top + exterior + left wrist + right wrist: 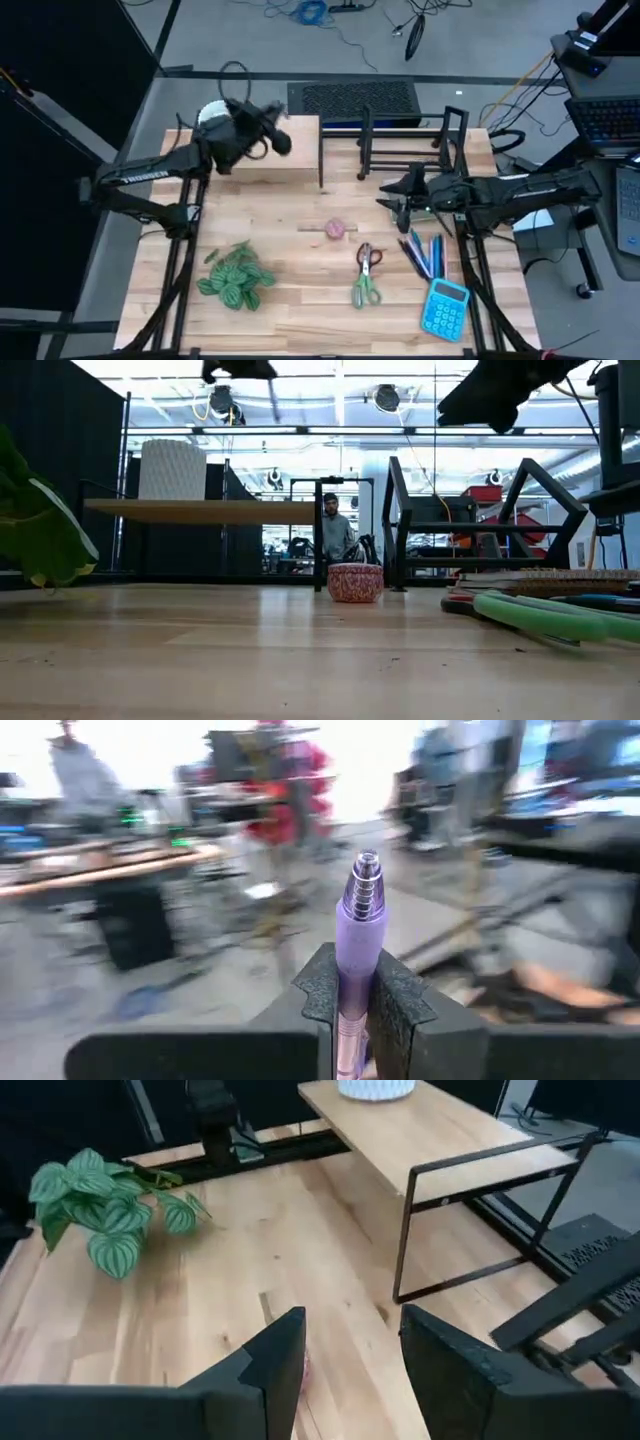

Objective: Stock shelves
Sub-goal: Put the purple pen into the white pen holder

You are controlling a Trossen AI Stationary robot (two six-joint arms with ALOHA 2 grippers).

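Your pale-wood riser shelf (268, 150) sits at the table's far left, with the black wire-frame rack (410, 140) just beside it on the right. A white ribbed cup (212, 113) stands on the riser's left end; the low view shows its textured wall, the overhead only its round top.

Your left gripper (280, 142) hangs over the riser top, clamped on a purple pen (355, 935). The left wrist view shows that pen, standing upright between the pads, ribbed grip and metal tip up. That arm's link reads "TROSSEN" in white, legible only from above.

Your right gripper (402, 208) is over the table in front of the rack. Its wrist view has the fingers (262, 1365) apart, nothing between them, looking across bare wood at the riser.

On the wooden table (290, 290): a small pink patterned bowl (336, 229) mid-table, green-handled scissors (366, 275) near it, a cluster of pens (422, 255) just right of the scissors, a blue calculator (445, 308) at the near right, and a green leafy plant (236, 279) at the near left. The low view shows the bowl's pattern; overhead it is a pink spot.

Only the low view shows a person (335, 530) far off in the room behind the bowl. Any labels on the calculator are too small to read.
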